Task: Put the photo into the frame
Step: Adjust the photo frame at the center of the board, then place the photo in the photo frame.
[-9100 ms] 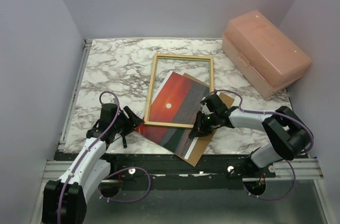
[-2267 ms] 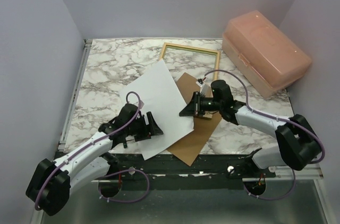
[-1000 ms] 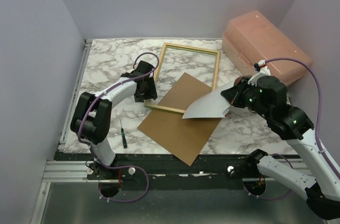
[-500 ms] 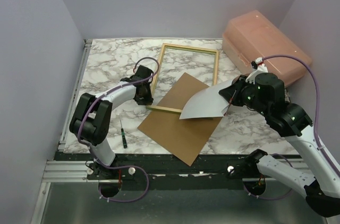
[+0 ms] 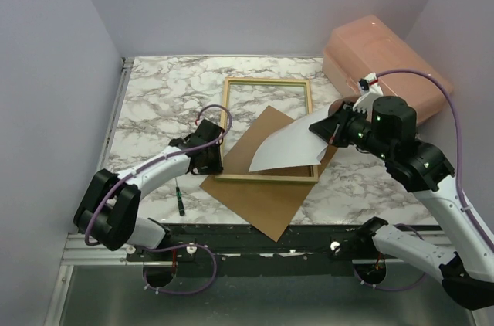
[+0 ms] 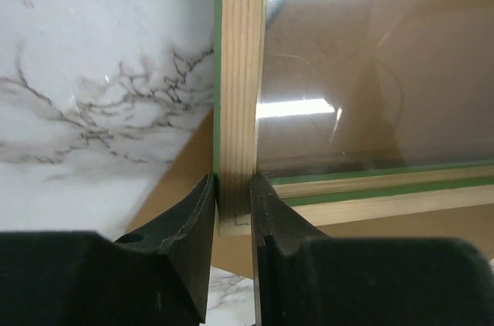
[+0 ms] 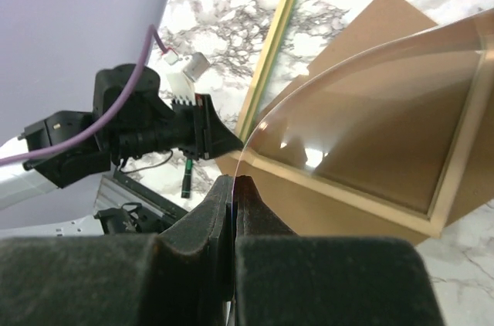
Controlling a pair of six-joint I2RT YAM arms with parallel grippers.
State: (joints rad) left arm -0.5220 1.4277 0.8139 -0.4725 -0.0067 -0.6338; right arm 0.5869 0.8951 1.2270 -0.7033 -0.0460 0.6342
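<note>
The frame (image 5: 225, 121) lies pale wood side up, its near part over a brown backing board (image 5: 262, 202). My left gripper (image 5: 210, 157) is shut on the frame's near-left corner; its fingers pinch the wooden rail (image 6: 241, 71), whose outer edge is green. My right gripper (image 5: 330, 129) is shut on a thin curled sheet (image 5: 289, 147) slanting down over the frame's near right. The sheet looks pale from above but see-through (image 7: 370, 110) in the right wrist view, with the frame rail (image 7: 278, 40) beside it. The photo is out of view.
A pink lidded box (image 5: 386, 71) stands at the back right. A small green-tipped tool (image 5: 179, 201) lies near the front edge, left of the board. Walls close in the table on the left, back and right.
My left gripper has shut on the frame's corner and swung the frame square, nearer the front. My right gripper has carried the sheet up, over the frame.
</note>
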